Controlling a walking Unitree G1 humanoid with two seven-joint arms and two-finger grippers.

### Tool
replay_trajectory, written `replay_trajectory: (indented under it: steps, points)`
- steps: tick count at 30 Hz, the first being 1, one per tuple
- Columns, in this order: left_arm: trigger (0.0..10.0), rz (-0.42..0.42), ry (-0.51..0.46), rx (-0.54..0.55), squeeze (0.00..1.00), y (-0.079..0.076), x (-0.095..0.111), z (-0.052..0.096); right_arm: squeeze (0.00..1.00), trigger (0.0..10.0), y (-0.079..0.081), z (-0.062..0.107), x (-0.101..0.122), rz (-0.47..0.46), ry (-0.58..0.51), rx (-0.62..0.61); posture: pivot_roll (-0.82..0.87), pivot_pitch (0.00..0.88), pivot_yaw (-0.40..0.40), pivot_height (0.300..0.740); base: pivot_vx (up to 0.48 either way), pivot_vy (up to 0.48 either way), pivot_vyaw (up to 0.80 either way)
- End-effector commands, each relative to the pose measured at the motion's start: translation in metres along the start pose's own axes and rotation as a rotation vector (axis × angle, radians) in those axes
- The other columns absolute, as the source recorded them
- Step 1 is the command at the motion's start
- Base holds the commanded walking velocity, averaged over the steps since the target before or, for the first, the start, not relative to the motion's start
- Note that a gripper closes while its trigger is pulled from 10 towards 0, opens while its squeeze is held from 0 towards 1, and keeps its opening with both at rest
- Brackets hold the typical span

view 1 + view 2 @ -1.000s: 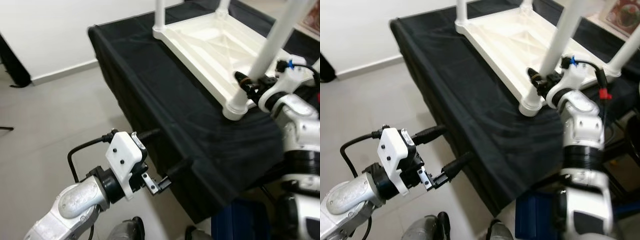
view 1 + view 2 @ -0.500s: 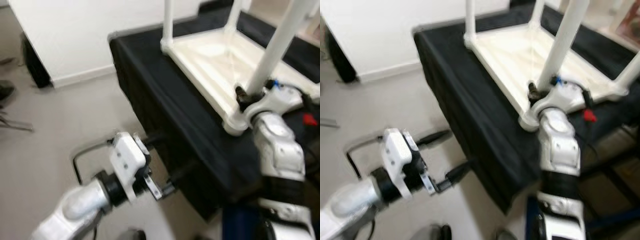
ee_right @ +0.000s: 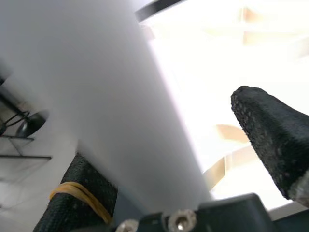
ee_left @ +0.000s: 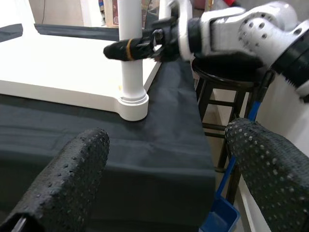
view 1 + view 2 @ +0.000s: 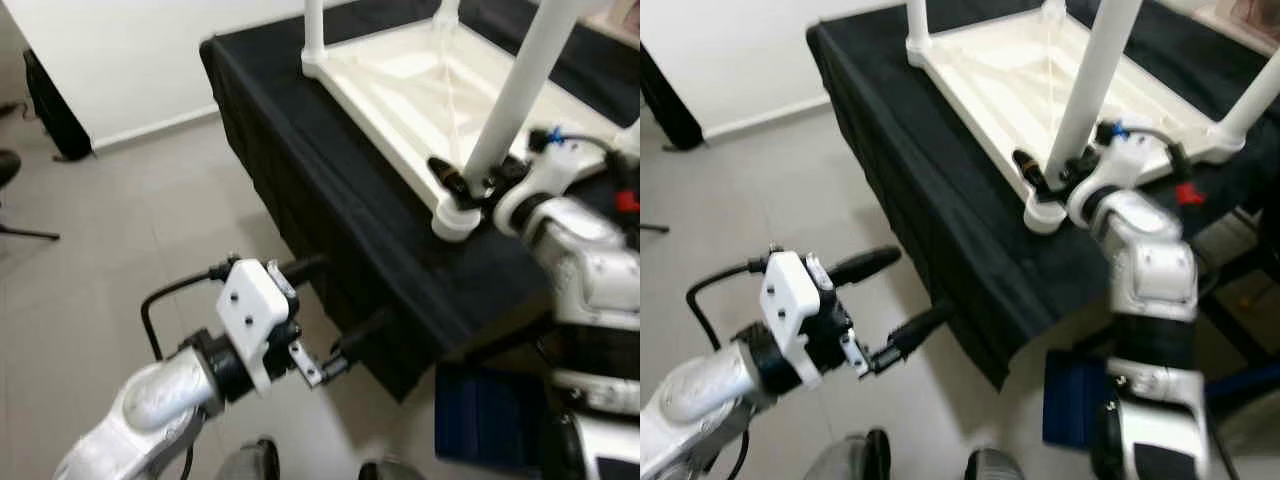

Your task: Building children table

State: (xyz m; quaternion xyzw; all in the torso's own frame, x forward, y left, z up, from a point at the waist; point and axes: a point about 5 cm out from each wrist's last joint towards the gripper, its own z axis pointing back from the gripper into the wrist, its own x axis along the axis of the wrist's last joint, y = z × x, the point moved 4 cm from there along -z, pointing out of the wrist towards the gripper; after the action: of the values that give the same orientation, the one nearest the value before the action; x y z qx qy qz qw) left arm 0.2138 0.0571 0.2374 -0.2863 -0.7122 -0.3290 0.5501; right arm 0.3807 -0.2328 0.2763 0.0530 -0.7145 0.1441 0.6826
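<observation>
Nearest me, my left gripper (image 5: 338, 315) hangs beside the black-draped table's (image 5: 330, 190) near edge, its two black fingers spread apart and holding nothing. Further on, my right gripper (image 4: 145, 46) has its two fingers straddling the near white tubular leg (image 5: 510, 110) just above its socket; I cannot tell whether they clamp it. The upside-down white plastic children's table (image 5: 990, 60) lies on the cloth with four legs pointing up.

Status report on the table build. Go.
Right gripper open around the near white leg, low by its socket. Left gripper open, off the black-draped bench edge. Upturned white children's table on bench. Nothing in the way.
</observation>
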Motion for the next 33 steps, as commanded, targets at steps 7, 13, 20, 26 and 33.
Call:
replay_trajectory:
  steps: [7,13,20,26,33]
  points:
    - [10.0,-0.005,0.013,0.0,0.0,-0.001,-0.002,0.002,0.0,10.0,-0.008,0.008,0.003,-0.022,-0.018,0.224,0.01,0.22,-0.025,0.74,0.0,0.0,0.0]
    - [10.0,-0.005,0.014,0.001,0.0,-0.001,-0.002,0.002,0.0,0.0,-0.018,0.005,0.0,-0.03,-0.011,0.223,0.02,0.221,-0.026,0.74,0.0,0.0,0.0]
    - [10.0,-0.006,0.017,0.005,0.0,-0.001,-0.002,0.004,0.0,0.0,-0.021,0.004,-0.002,-0.047,-0.017,0.225,0.02,0.223,-0.028,0.74,0.0,0.0,0.0]
    - [10.0,-0.005,0.017,0.005,0.0,-0.001,-0.002,0.004,0.0,0.0,0.003,0.0,-0.017,0.004,-0.006,0.058,0.01,0.224,-0.024,0.74,0.0,0.0,0.0]
    - [10.0,-0.005,0.016,0.001,0.0,0.0,-0.003,0.003,0.0,0.0,-0.004,0.015,-0.008,0.227,-0.07,-0.437,0.01,0.217,-0.02,0.74,0.0,0.0,0.0]
